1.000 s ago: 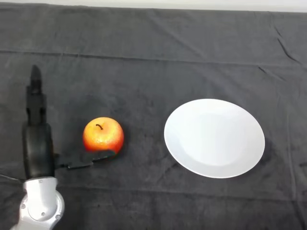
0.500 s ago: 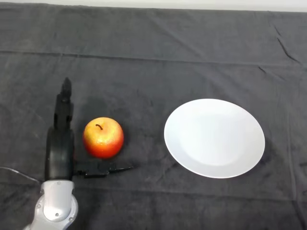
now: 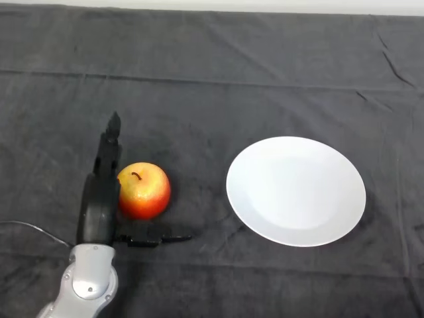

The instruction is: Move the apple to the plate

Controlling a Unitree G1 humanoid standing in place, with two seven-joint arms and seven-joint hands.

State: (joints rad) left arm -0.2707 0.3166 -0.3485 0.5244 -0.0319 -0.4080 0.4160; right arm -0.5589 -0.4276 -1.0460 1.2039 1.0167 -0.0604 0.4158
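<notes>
A red and yellow apple [image 3: 144,191] with a dark stem sits upright on the dark cloth, left of centre. A round white plate [image 3: 296,191] lies to its right, apart from it and with nothing on it. My left hand [image 3: 98,205] is open and stands right against the apple's left side. Its fingers [image 3: 108,149] point straight away from me past the apple's left edge. Its thumb [image 3: 156,238] stretches to the right along the cloth just in front of the apple. The apple lies in the angle between them.
The dark cloth [image 3: 218,86] covers the whole table, with creases at the back and at the far right. The table's far edge runs along the top of the view.
My hand has moved to the right and a little toward me, closing in on the apple's left side. The thumb now lies in front of the apple. The apple and plate have not moved.
</notes>
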